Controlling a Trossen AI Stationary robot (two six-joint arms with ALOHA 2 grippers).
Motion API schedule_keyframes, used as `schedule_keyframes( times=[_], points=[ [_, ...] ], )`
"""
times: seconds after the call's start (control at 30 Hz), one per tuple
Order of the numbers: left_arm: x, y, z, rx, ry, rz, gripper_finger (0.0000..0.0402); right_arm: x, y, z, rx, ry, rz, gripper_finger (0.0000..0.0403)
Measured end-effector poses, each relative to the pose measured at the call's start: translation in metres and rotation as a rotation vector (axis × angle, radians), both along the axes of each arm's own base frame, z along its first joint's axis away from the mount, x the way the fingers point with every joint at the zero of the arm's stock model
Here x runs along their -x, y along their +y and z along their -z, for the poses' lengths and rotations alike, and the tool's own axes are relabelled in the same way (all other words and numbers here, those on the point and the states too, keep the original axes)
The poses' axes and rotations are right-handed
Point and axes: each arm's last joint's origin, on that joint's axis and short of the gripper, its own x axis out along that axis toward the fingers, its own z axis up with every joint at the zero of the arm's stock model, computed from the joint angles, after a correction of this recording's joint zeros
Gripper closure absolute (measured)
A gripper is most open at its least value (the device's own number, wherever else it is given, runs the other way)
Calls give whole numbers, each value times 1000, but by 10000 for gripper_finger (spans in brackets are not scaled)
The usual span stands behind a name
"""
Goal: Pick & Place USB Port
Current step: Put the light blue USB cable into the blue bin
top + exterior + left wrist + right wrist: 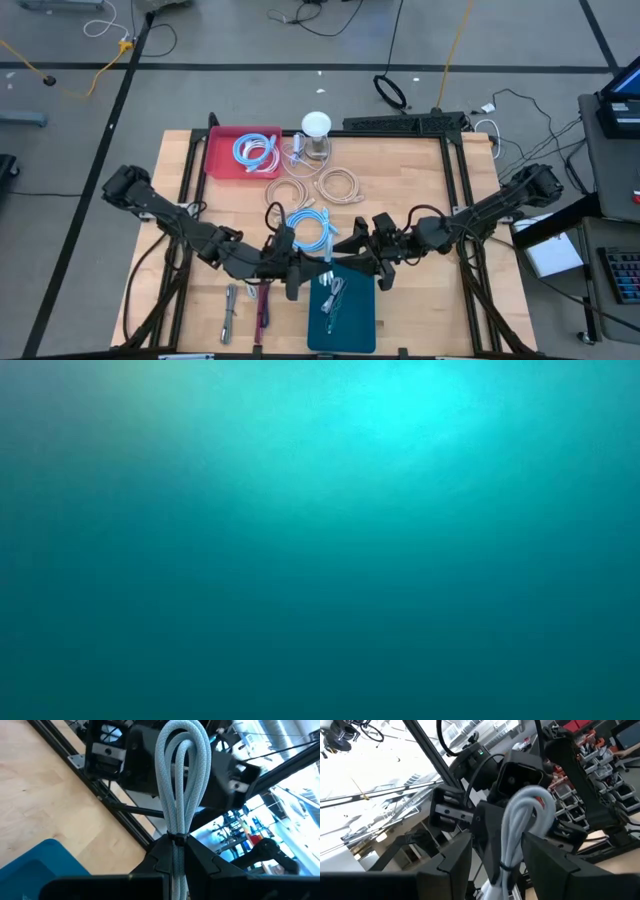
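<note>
Nearest the overhead camera are both arms, meeting just above the teal tray [350, 325] that lies at the table's [430, 290] front edge. Beside that tray's upper edge, the left gripper [175, 857] is clamped tight on a bundled pale cable [177, 785], held at its tie so the loop stands clear. Facing it, the right gripper [495, 852] has its fingers spread either side of the same bundle, not yet pinching. That cable looks light, soft and floppy; gripping at the tied waist seems safest, since loose loops would sag and slip.
</note>
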Motion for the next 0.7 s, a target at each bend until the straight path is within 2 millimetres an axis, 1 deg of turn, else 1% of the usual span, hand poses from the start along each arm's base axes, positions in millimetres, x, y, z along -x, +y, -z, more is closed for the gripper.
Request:
schedule_keyframes(
  times=[0.13,0.27,0.43,0.7],
  points=[
    [0,1,-1,6,-4,-1,380,0,0,0,-4,5,0,239],
    [-2,3,-1,11,-3,6,380,-1,-2,0,-15,7,3,253],
    [-2,4,-1,16,-2,15,380,-2,-5,0,-24,9,10,286],
    [-2,4,-1,16,-1,24,380,-3,-6,1,-21,17,14,351]
  ],
)
